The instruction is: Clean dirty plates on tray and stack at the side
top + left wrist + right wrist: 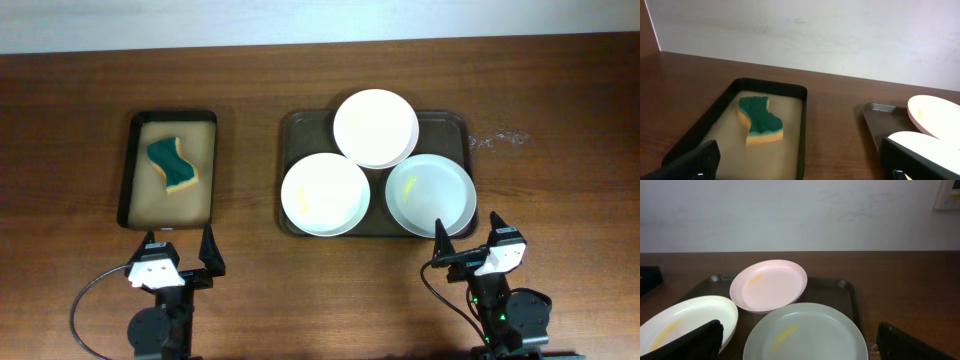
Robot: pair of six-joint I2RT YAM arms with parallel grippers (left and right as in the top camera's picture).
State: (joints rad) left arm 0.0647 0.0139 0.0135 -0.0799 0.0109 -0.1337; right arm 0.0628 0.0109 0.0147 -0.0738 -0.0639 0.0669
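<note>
Three round plates lie on the dark tray point(300, 128): a back plate point(375, 127), a front-left plate point(325, 194) and a front-right plate point(431, 194), each with a yellow smear. In the right wrist view they are the pinkish plate point(769, 285), the cream plate point(685, 321) and the greenish plate point(807, 332) on the tray point(837, 295). My left gripper point(180, 255) is open and empty, in front of the small sponge tray. My right gripper point(468, 238) is open and empty, just in front of the front-right plate.
A smaller black tray with tan lining point(140, 170) at the left holds a green and yellow sponge point(174, 165), also in the left wrist view point(760, 120). Wooden table point(250, 80) surrounds both trays. Faint crumbs point(500, 138) lie right of the big tray.
</note>
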